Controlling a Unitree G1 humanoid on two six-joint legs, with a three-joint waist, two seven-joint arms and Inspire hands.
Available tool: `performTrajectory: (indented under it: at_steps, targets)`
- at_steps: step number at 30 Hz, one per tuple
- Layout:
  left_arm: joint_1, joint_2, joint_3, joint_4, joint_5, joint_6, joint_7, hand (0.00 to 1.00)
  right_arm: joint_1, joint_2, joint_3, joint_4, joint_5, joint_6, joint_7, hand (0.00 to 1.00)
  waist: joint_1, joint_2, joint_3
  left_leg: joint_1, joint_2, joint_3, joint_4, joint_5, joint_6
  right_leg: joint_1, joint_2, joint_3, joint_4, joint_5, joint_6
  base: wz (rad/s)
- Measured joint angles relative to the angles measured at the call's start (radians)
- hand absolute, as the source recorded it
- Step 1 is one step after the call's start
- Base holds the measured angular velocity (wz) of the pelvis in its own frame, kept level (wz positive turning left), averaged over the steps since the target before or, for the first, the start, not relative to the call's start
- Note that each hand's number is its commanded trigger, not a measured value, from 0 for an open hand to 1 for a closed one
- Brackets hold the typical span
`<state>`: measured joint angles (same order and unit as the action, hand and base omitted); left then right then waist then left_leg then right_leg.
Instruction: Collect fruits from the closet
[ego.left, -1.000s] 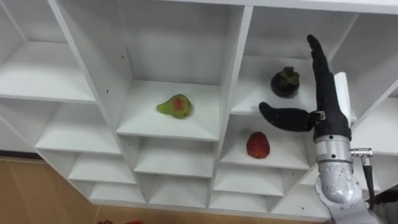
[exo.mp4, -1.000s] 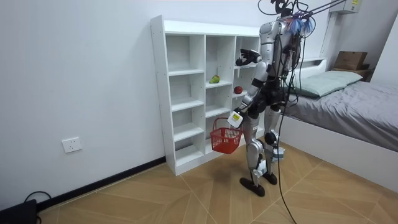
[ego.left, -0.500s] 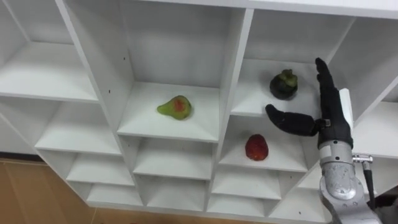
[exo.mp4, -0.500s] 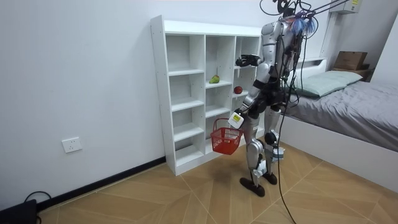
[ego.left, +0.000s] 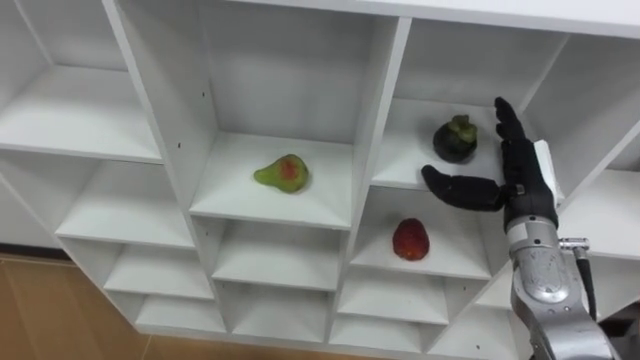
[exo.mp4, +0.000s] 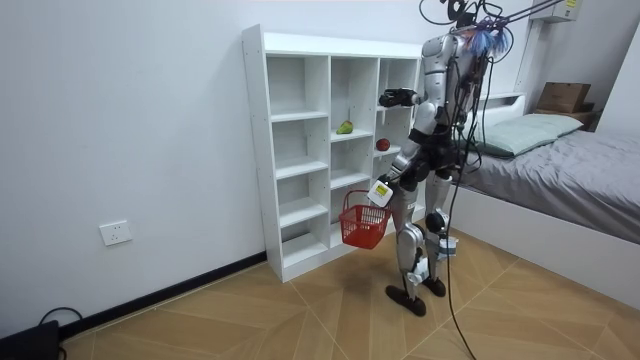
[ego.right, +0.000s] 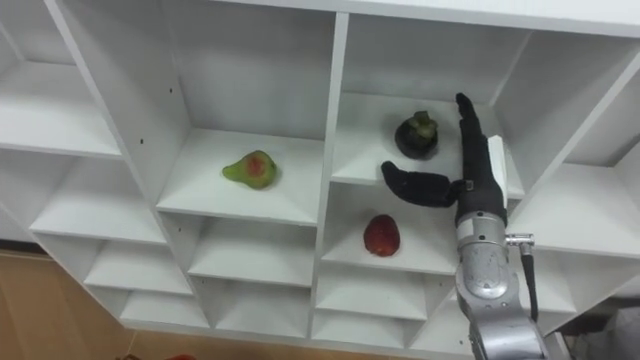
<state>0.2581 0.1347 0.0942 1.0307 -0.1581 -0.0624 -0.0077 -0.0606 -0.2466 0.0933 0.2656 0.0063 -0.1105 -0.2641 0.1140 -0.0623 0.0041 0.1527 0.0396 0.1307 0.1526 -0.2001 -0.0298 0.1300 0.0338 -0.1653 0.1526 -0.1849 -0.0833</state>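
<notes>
While L hand (exo.mp4: 379, 191) grips red basket (exo.mp4: 362, 226), R hand (ego.left: 521, 187) sits open just beside dark fruit (ego.left: 455, 140).

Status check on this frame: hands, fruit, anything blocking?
Right hand open, raised beside the mangosteen, not touching. Left hand holds red basket. Pear and red fruit on shelves. Nothing blocking the reach.
</notes>
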Motion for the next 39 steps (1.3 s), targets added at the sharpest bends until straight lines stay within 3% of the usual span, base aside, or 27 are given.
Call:
performTrajectory:
  at_steps: [8,24,25,26,27,28,29,39]
  targets:
    - [-0.001,0.0,-0.002,0.0,-0.005,0.013,-0.004,1.0,-0.028,0.0,0.002,0.0,0.001,0.025,0.041,0.0,0.003,0.002,0.0025,0.002,0.0,0.0,0.0,0.0,0.0,0.011,0.0,-0.003,-0.002,0.0,0.0,0.0]
    - [-0.015,-0.001,0.0,-0.001,0.002,0.022,-0.006,1.0,-0.081,-0.005,0.002,0.044,-0.051,0.026,0.094,0.0,0.011,0.009,0.0062,-0.002,0.0,0.0,0.0,0.0,0.0,0.0,0.0,-0.004,-0.003,0.0,0.0,0.0]
    - [-0.016,-0.001,0.0,-0.001,0.002,0.026,-0.006,1.0,-0.085,-0.008,0.002,0.047,-0.051,0.026,0.096,0.11,0.012,0.01,0.0059,-0.003,0.0,0.0,0.0,0.0,0.0,-0.001,-0.001,-0.006,-0.003,0.0,0.0,0.0]
    - [-0.018,-0.001,-0.001,-0.001,0.002,0.031,-0.006,1.0,-0.094,-0.01,0.002,0.061,-0.048,0.025,0.098,0.28,0.012,0.01,0.0057,-0.003,0.0,0.0,0.0,0.0,0.0,0.0,-0.001,-0.007,-0.003,0.0,0.0,0.0]
    - [-0.02,-0.002,-0.001,-0.001,0.002,0.033,-0.006,1.0,-0.102,-0.01,0.002,0.071,-0.046,0.025,0.098,0.55,0.012,0.01,0.0056,-0.003,0.0,0.0,0.0,0.0,0.0,0.0,-0.001,-0.007,-0.003,0.0,0.0,0.0]
    - [-0.022,-0.001,-0.001,-0.002,0.002,0.037,-0.006,1.0,-0.113,-0.012,0.002,0.085,-0.045,0.026,0.1,0.67,0.012,0.009,0.0054,-0.003,0.0,0.0,0.0,0.0,0.0,0.0,-0.001,-0.007,-0.002,0.0,0.0,0.0]
    - [-0.023,-0.001,-0.001,-0.002,0.002,0.041,-0.006,1.0,-0.117,-0.015,0.002,0.09,-0.043,0.028,0.1,1.0,0.012,0.009,0.0048,-0.003,0.0,0.0,0.0,0.0,0.0,0.0,-0.001,-0.01,-0.002,0.0,0.0,0.04]
    - [-0.024,0.005,-0.001,-0.018,0.002,0.075,-0.004,1.0,-0.179,-0.039,-0.021,0.159,-0.048,0.061,0.068,1.0,0.013,-0.002,-0.004,-0.001,-0.001,-0.003,0.003,0.002,0.003,0.008,-0.007,-0.025,-0.002,-0.001,0.002,0.04]
